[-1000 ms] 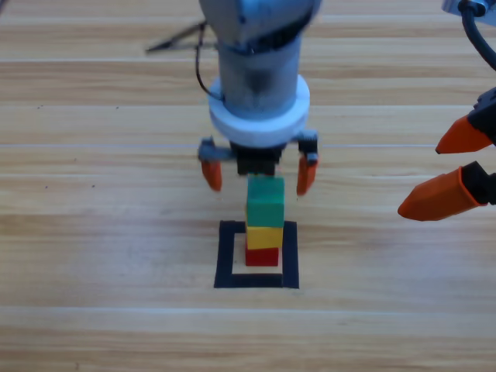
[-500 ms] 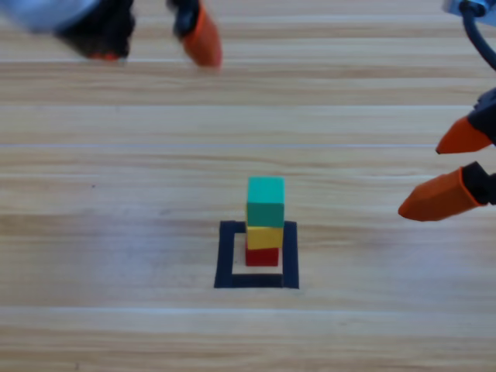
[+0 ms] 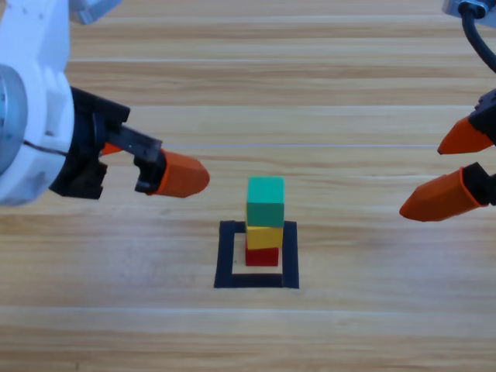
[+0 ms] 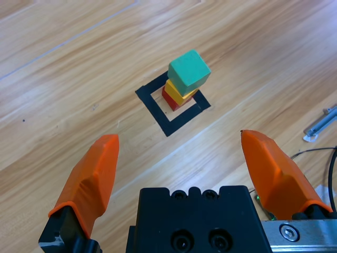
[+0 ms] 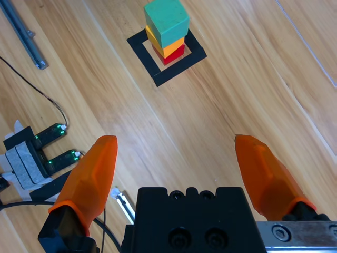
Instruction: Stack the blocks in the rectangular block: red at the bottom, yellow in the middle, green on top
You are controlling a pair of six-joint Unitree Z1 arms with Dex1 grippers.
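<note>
The three blocks stand stacked inside the rectangular block point(image 3: 225, 256), a black tape square. Red point(image 3: 262, 256) lies at the bottom, yellow point(image 3: 263, 236) in the middle and green point(image 3: 265, 200) on top. My left gripper point(image 3: 174, 167) hovers to the stack's left, open and holding nothing. Its wrist view looks down on green point(image 4: 189, 71), yellow point(image 4: 176, 90), red point(image 4: 168, 100) and the tape point(image 4: 154, 112) beyond the left gripper point(image 4: 180, 136). My right gripper point(image 3: 422, 180) waits open at the right edge. Past the right gripper point(image 5: 175, 138) stand green point(image 5: 166, 22), yellow point(image 5: 167, 47), red point(image 5: 176, 54) and tape point(image 5: 179, 69).
The right wrist view shows a metal bar point(image 5: 21, 34), thin cables and a small device with green lights point(image 5: 37, 153) beside the table area. Another metal strip point(image 4: 321, 124) lies at the right of the left wrist view.
The left gripper, open just behind the stack a second ago, rose away toward the top left and now hovers at the left. Stack and right arm have not moved.
</note>
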